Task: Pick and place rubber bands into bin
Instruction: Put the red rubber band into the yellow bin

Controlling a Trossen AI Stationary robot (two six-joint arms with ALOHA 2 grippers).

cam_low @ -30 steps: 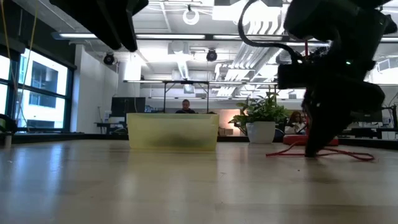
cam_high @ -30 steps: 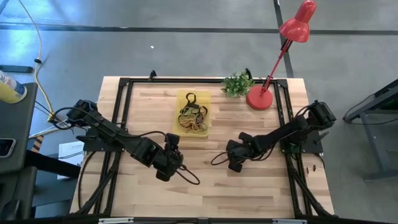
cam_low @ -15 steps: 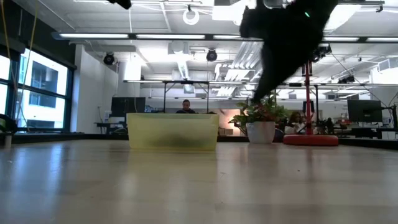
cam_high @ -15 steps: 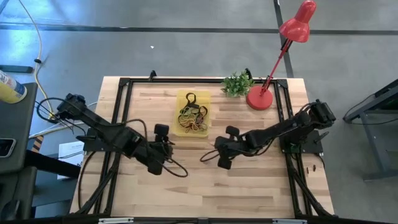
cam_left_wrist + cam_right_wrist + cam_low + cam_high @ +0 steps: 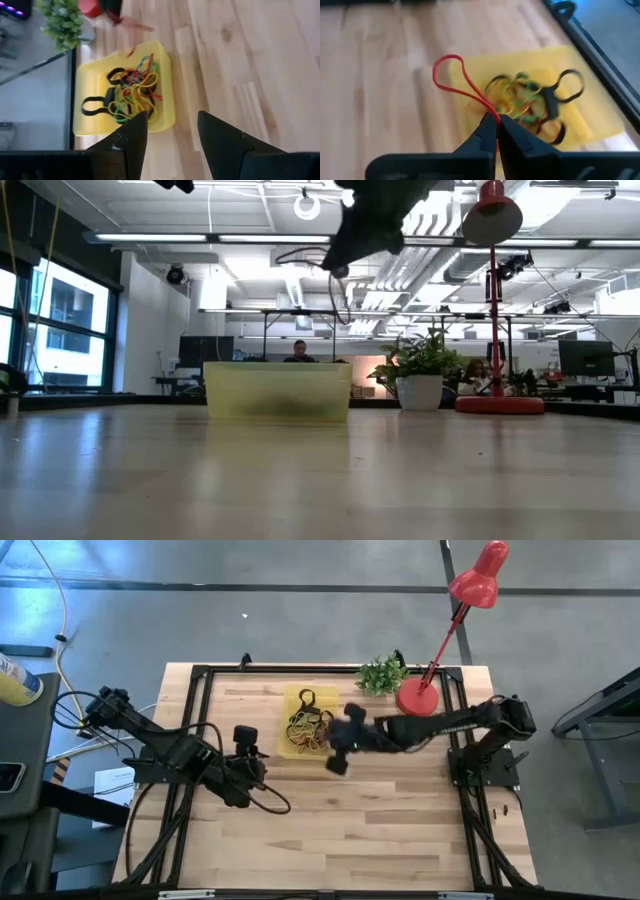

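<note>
The right gripper is pinched tight on a red rubber band, and the loop sticks out past its dark fingers. From above, this gripper is up in the air by the right edge of the yellow bin, on the side near the lamp. The bin is a small flat tray on the wooden table, near the far side. Inside it lies a pile of rubber bands in black, orange, red, green and yellow, all tangled up. The right wrist view shows the same pile in the bin, with two big black loops on one side, and the red band hangs over the bin's edge and the bare wood next to it. The left gripper has its two fingers spread apart with nothing between them. From above, it sits to the left of the bin, a little way off from it. Its own camera looks at the bin and the pile inside. A red lamp stands on its round base at the far right part of the table, and a small green plant sits just beside it. From table height, the bin shows as a pale yellow box, with the plant in a white pot to its right.
</note>
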